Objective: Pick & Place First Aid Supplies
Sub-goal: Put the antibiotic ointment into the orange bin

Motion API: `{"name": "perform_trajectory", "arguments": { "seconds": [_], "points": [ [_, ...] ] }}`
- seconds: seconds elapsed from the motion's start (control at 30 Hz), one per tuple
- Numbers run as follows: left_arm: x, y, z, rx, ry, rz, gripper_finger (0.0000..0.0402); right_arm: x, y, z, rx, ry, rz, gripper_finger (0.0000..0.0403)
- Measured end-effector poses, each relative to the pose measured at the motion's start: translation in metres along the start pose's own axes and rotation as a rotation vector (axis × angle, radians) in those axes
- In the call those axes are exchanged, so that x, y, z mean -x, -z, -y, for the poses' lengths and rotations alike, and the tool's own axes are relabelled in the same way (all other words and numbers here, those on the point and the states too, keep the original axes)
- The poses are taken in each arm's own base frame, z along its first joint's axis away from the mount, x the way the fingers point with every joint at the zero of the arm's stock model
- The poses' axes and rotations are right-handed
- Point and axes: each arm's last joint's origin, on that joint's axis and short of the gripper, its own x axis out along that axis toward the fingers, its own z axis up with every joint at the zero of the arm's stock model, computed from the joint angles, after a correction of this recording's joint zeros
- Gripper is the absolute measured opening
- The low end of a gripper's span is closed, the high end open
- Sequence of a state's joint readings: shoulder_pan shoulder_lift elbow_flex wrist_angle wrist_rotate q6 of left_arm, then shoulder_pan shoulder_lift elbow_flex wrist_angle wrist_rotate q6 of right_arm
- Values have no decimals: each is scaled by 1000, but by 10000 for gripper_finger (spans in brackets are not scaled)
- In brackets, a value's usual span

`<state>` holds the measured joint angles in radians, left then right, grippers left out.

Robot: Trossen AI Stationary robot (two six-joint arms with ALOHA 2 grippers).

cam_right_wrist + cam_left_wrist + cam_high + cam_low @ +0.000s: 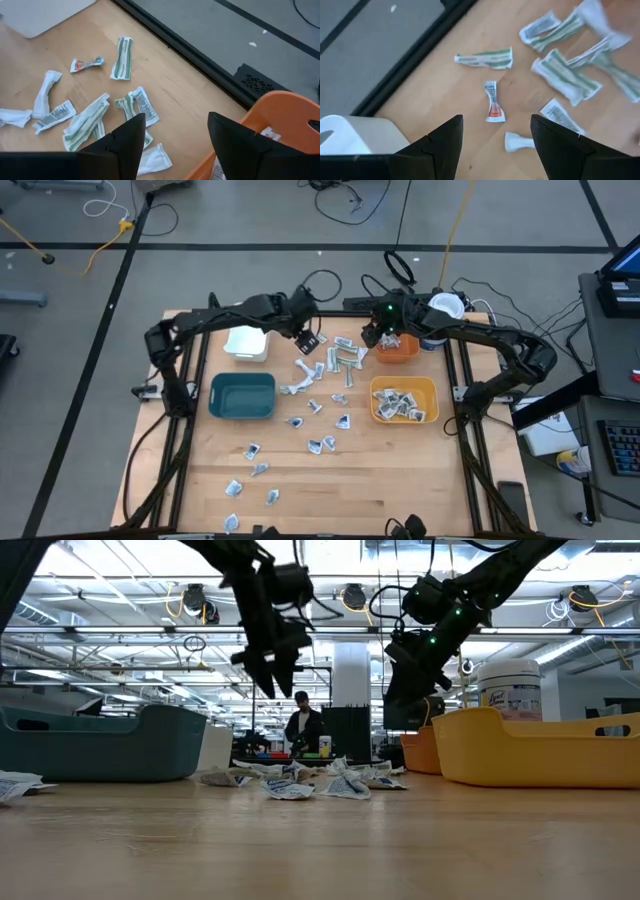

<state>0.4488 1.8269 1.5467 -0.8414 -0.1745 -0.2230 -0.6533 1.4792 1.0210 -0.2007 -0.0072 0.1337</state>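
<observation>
Both pincers open and empty — right gripper (385, 337) beside the orange bin (400, 350), left gripper (308, 340) poised over strewn packets (495, 100) — next, descend and pinch one.

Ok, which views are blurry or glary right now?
Left wrist view: the packets toward one edge smear with motion blur, while the red-printed strip is sharp. Low view: the ceiling lights glare, leaving both arms as silhouettes. Right wrist view: the strips read clearly.
</observation>
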Motion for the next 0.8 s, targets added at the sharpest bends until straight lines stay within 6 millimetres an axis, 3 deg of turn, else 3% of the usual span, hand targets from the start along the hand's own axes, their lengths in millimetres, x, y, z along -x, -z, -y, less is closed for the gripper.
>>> {"name": "perform_trajectory", "arguments": {
  "seconds": [0.4, 0.8],
  "points": [
    [-72, 12, 10, 38, -36, -185, 239, 0, 0, -1, 0, -29, -2, 206],
    [-108, 12, 8, 26, -31, -179, 239, 1, 0, -10, -3, -202, -12, 201]
  ]
}}
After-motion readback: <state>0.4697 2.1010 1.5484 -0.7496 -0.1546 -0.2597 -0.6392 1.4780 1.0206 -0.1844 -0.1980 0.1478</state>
